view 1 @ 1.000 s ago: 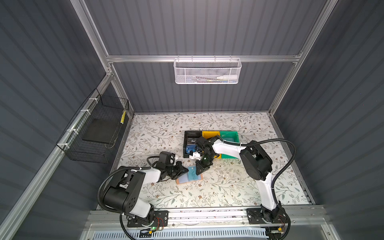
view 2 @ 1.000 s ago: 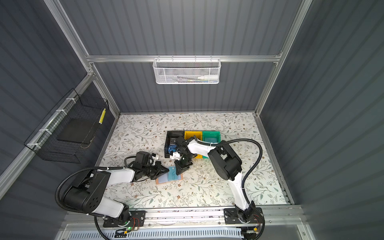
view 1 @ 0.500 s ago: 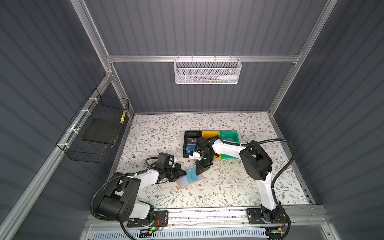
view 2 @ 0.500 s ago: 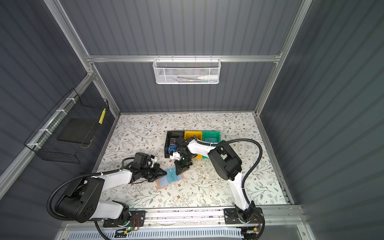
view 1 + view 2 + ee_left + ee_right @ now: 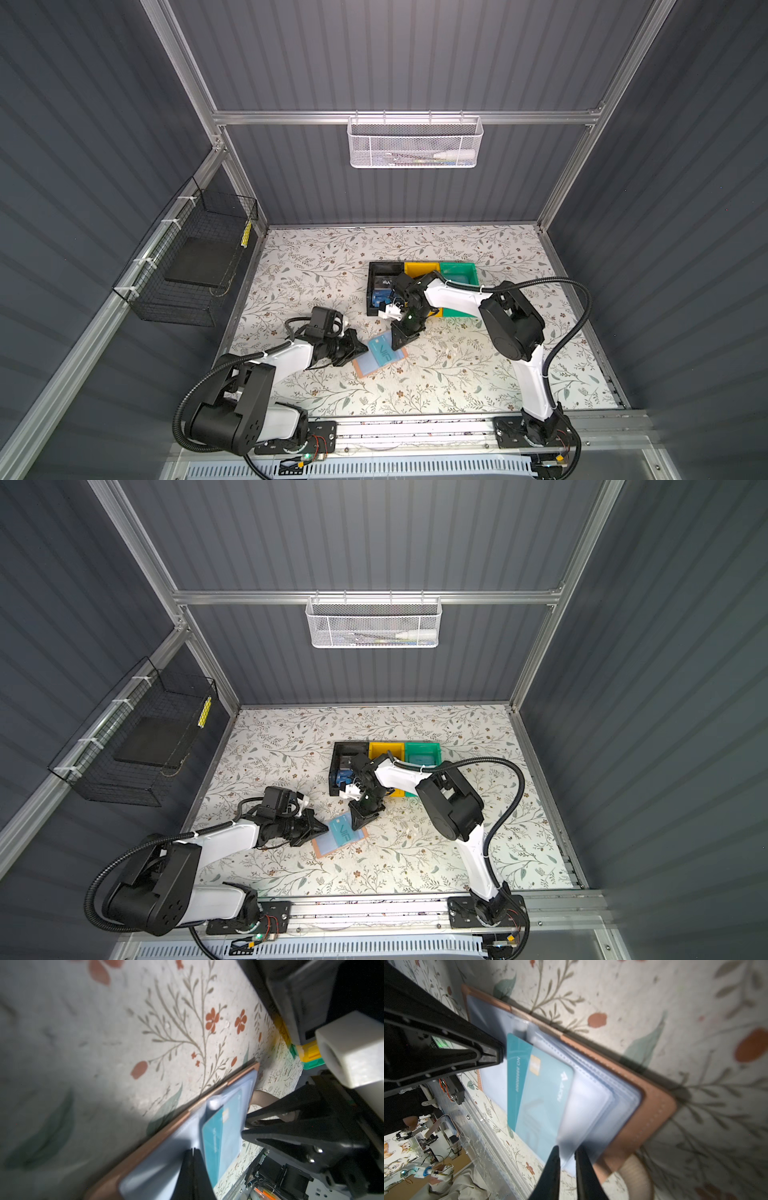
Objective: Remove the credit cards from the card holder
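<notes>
The tan card holder lies open on the floral table, and its clear sleeves fan out. A teal credit card sticks partway out of a sleeve. My left gripper is shut, and its tips press on the holder's left page. My right gripper reaches in from the far side. Its jaws stand almost together, with the edge of a clear sleeve between them. Blue credit cards lie in the black bin.
A black bin, a yellow bin and a green bin stand in a row just behind the right gripper. A wire basket hangs on the left wall and a white mesh basket on the back wall.
The left arm's shoulder and elbow have swung toward the front edge, while its gripper stayed at the holder. The right gripper has hardly moved.
</notes>
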You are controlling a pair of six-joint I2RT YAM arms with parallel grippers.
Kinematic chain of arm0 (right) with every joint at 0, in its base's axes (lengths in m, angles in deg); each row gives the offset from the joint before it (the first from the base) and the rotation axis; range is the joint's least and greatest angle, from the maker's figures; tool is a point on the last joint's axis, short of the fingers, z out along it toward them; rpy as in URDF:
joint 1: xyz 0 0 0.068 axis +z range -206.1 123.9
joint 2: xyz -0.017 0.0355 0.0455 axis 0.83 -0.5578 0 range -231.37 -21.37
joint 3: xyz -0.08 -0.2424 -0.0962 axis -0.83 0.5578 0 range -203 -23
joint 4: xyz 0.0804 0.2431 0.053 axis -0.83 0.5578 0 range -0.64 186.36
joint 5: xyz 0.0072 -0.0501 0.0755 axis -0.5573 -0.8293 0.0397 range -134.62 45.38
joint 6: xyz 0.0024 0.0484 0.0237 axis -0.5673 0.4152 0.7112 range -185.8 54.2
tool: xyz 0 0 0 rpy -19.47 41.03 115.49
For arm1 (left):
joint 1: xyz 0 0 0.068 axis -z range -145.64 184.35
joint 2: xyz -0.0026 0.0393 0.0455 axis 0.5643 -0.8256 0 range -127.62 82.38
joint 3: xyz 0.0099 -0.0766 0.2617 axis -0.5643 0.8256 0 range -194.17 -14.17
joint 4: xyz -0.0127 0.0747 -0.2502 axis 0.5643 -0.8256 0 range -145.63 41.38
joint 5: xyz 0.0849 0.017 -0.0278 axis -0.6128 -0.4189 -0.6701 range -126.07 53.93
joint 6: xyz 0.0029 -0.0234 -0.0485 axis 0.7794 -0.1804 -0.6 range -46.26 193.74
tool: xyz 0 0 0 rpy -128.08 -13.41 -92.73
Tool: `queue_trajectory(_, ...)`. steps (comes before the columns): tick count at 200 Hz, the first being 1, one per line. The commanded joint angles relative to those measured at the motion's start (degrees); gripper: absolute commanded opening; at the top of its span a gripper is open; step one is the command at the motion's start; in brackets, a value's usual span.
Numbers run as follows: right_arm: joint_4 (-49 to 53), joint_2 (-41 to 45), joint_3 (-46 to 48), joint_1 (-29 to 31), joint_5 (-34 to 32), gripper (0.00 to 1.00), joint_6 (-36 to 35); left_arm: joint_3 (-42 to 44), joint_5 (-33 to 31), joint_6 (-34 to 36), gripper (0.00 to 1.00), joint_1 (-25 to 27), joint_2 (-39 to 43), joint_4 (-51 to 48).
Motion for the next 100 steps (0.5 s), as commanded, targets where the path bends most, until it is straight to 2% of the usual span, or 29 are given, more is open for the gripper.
queue_trajectory(1, 0.65, -3.19, 0.89, 0.05, -3.81, 0.19, 0.13, 0.48, 0.22, 2.44, 0.00, -1.56, 2.18, -4.29)
queue_trajectory(39, 0.81, -3.28, 0.80, 0.05, -3.67, 0.20, 0.09, 0.61, 1.76, 2.17, 0.00, -2.49, 4.63, -4.40)
queue_trajectory(48, 0.87, -3.43, 0.72, 0.05, -3.67, 0.19, 0.12, 1.23, 3.13, 0.88, 0.11, -2.49, 4.48, -1.91)
queue_trajectory(68, 0.99, -3.54, 0.54, -0.02, -3.59, 0.20, 0.08, 2.75, 5.83, -2.21, 0.28, -2.49, 3.30, 4.34)
queue_trajectory(100, 0.97, -3.60, 0.45, -0.04, -3.51, 0.20, 0.13, 3.26, 7.45, -4.18, 0.30, -2.15, 1.20, 8.89)
